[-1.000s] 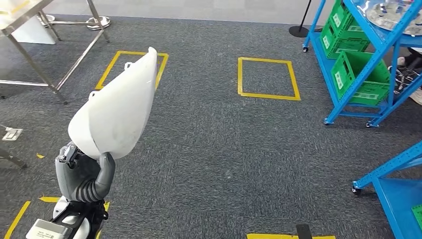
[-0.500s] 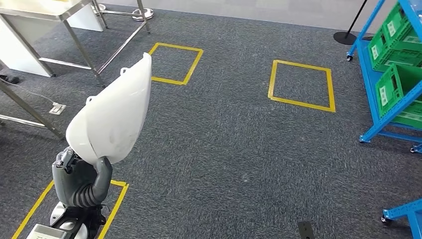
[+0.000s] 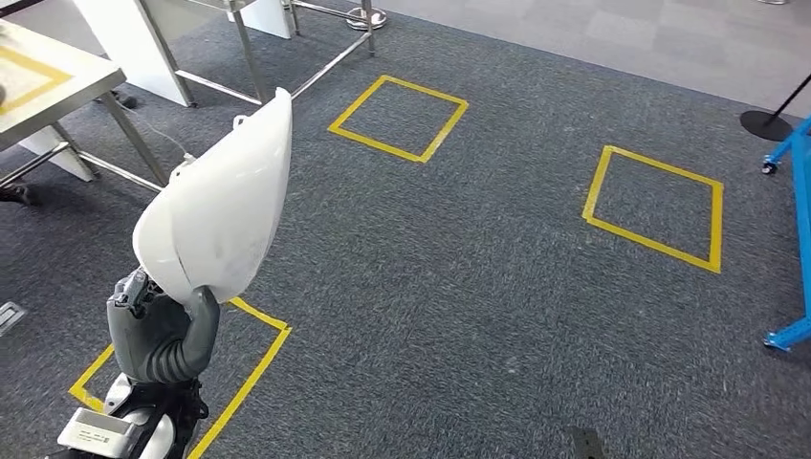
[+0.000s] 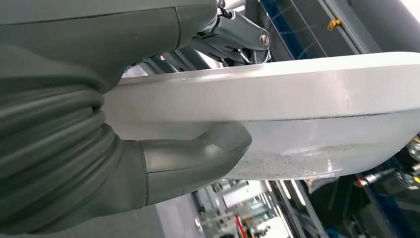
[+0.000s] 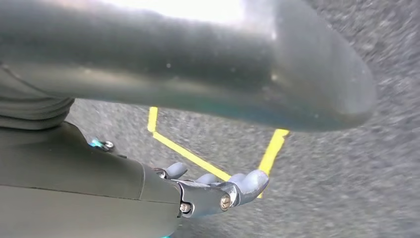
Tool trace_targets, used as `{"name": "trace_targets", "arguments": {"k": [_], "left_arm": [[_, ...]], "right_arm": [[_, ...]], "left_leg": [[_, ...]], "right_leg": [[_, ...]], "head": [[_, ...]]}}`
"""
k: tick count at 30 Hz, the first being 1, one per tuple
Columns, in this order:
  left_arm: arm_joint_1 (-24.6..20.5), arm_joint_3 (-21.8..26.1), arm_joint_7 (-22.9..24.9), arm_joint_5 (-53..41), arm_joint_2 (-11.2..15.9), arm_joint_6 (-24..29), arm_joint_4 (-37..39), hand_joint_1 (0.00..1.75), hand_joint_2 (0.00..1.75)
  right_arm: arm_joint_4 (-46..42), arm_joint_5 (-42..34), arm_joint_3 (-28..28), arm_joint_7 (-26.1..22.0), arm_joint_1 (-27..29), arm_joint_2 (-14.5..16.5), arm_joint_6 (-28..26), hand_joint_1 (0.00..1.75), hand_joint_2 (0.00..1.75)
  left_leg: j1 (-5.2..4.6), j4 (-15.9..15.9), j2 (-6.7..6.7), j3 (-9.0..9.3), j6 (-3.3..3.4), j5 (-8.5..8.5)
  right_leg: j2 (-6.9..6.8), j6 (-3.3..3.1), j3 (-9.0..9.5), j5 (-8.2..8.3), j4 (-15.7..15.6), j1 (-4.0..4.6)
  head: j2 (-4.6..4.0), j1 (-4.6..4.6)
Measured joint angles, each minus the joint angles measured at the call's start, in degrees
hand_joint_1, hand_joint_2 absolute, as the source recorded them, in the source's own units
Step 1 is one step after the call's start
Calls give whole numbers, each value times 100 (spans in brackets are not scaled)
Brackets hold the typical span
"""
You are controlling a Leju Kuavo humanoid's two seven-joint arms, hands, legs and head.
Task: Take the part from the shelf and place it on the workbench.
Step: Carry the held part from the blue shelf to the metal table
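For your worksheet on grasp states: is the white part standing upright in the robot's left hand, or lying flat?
Upright, leaning slightly. The white part rises tip-up from the left hand, which grips its lower end, thumb pressed against its surface.

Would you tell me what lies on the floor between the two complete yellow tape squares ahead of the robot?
In the head view, nothing but bare grey carpet lies between the nearer-left yellow square and the right yellow square.

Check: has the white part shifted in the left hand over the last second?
No. The white part sits the same against the left hand; only the floor squares slid, so the camera turned.
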Motion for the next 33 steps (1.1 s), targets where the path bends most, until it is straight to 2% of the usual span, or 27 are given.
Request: {"name": "trace_targets", "arguments": {"k": [2, 3, 4, 5, 6, 7, 8, 10, 11, 12, 13, 14, 15, 17, 18, 19, 21, 22, 23, 25, 26, 27, 28, 29, 30, 31, 33], "left_arm": [[-34, 19, 8, -33, -18, -3, 52, 175, 175], [-52, 34, 16, -44, -30, -8, 82, 175, 175], [-66, 56, 25, -50, -42, -16, 113, 175, 175], [-78, 80, 37, -51, -48, -28, 141, 175, 175], [-86, 107, 47, -54, -54, -40, 166, 175, 175], [-105, 133, 62, -59, -55, -51, 190, 175, 175], [-138, 152, 78, -71, -55, -61, 215, 175, 175], [-211, 176, 99, -97, -58, -70, 273, 175, 175], [-233, 187, 104, -106, -60, -72, 307, 175, 175], [-241, 203, 108, -108, -61, -72, 342, 175, 175], [-244, 221, 111, -100, -62, -72, 376, 175, 175], [-251, 238, 112, -85, -65, -73, 408, 175, 175], [-269, 257, 110, -64, -72, -76, 434, 175, 175], [-336, 292, 100, -5, -99, -90, 480, 175, 175], [-376, 309, 94, 34, -115, -108, 502, 175, 175], [-408, 321, 90, 78, -131, -133, 524, 175, 175], [-452, 348, 81, 154, -155, -184, 567, 175, 175], [-475, 362, 79, 173, -167, -202, 587, 175, 175], [-510, 374, 82, 188, -185, -220, 611, 175, 175], [-591, 386, 107, 229, -239, -278, 674, 175, 175], [-619, 387, 123, 251, -264, -309, 712, 175, 175], [-631, 387, 134, 271, -281, -333, 747, 175, 175], [-634, 388, 140, 282, -291, -350, 778, 175, 175], [-636, 388, 143, 291, -298, -360, 802, 175, 175], [-643, 389, 146, 297, -305, -364, 821, 175, 175], [-653, 390, 150, 298, -314, -367, 835, 175, 175], [-686, 393, 160, 275, -331, -339, 851, 175, 175]], "right_arm": [[0, 33, 0, -69, -6, 0, -4, 0, 0], [0, 49, 0, -91, -10, 0, -6, 0, 0], [0, 59, 0, -98, -16, 0, -8, 0, 0], [0, 68, 0, -94, -21, 0, -9, 0, 0], [0, 75, 0, -84, -29, 4, -8, 0, 0], [0, 80, 0, -78, -34, 7, -8, 0, 0], [0, 77, 0, -77, -35, 9, -7, 0, 0], [0, 56, 0, -75, -21, 8, -7, 0, 0], [0, 44, 0, -72, -11, 6, -7, 0, 0], [0, 35, 0, -66, -4, 4, -7, 0, 0], [0, 28, 0, -58, -2, 3, -7, 0, 0], [0, 19, 0, -49, -3, 3, -8, 0, 0], [0, 9, 0, -41, -5, 4, -8, 0, 0], [0, -7, 0, -32, -7, 8, -7, 0, 0], [0, -10, -1, -34, -8, 9, -4, 0, 0], [0, -14, -1, -39, -11, 10, -2, 0, 0], [0, -26, -3, -54, -25, 12, 11, 0, 0], [0, -32, -4, -59, -35, 14, 15, 0, 0], [0, -36, -4, -61, -45, 17, 18, 0, 0], [0, -38, -9, -43, -53, 20, 16, 0, 0], [0, -39, -14, -27, -48, 20, 15, 0, 0], [0, -39, -20, -14, -40, 18, 14, 0, 0], [0, -40, -25, -7, -32, 17, 14, 0, 0], [0, -40, -28, -4, -29, 17, 13, 0, 0], [0, -43, -29, -4, -29, 17, 12, 0, 0], [0, -47, -30, -3, -32, 17, 10, 0, 0], [0, -59, -33, 2, -36, 21, 3, 0, 0]], "left_leg": [[0, 38, -157, -25, -56, -8], [3, 45, -223, -48, -96, -4], [8, 37, -292, -70, -141, 11], [14, 17, -363, -99, -188, 32], [18, 4, -361, -119, -225, 46], [10, 38, -246, -153, -256, 18], [-1, 177, -64, -234, -282, -80], [-3, 816, 319, -537, -325, -446], [8, 1222, 385, -731, -348, -626], [17, 1524, 404, -872, -364, -723], [22, 1631, 415, -916, -373, -712], [26, 1496, 437, -835, -375, -596], [24, 1140, 502, -636, -366, -407], [-6, 331, 776, -192, -293, -109], [-25, 86, 868, -60, -242, -40], [-43, -6, 900, -18, -193, -31], [-44, -22, 751, -25, -112, -8], [-30, -45, 682, -17, -77, 8], [-11, -69, 612, -6, -43, 27], [19, -94, 473, 2, -2, 49], [23, -90, 394, -5, 6, 53], [23, -83, 310, -11, 7, 53], [25, -72, 222, -15, 5, 51], [28, -58, 135, -16, -1, 48], [35, -38, 49, -17, -13, 41], [44, -15, -29, -21, -33, 31], [45, 32, -178, -59, -106, 18]], "right_leg": [[288, -13, 313, 264, -713, -25], [391, -23, 388, 291, -891, -29], [433, -43, 405, 266, -942, -23], [364, -78, 414, 283, -961, -18], [286, -123, 430, 301, -984, -22], [212, -175, 448, 320, -1011, -27], [126, -223, 465, 335, -1038, -32], [-49, -286, 472, 336, -1056, -10], [-143, -298, 471, 329, -1055, 2], [-232, -303, 472, 323, -1055, 9], [-318, -302, 476, 316, -1054, 12], [-397, -295, 485, 307, -1053, 13], [-475, -283, 503, 293, -1051, 14], [-613, -239, 547, 254, -1044, 33], [-675, -209, 565, 237, -1040, 47], [-732, -178, 578, 225, -1039, 59], [-836, -109, 603, 206, -1049, 58], [-777, -72, 607, 169, -1021, 46], [-636, -39, 567, 84, -903, 33], [-255, 6, 295, -235, -304, 13], [-147, 16, 83, -407, 107, 13], [-105, 21, -104, -506, 440, 13], [-91, 21, -213, -491, 590, 11], [-80, 18, -212, -360, 512, 6], [-47, 16, -96, -138, 205, -5], [53, 17, 80, 73, -213, -24], [269, 4, 351, 285, -833, -44]], "head": [[0, -1], [0, -1], [0, -2], [0, -4], [0, -3], [0, -15], [0, -32], [0, -63], [0, -67], [0, -67], [0, -68], [-1, -69], [-1, -69], [-1, -66], [0, -62], [0, -59], [0, -56], [0, -53], [0, -46], [0, -18], [0, -8], [0, -2], [0, -1], [0, -1], [0, -1], [0, 0], [0, 2]]}}
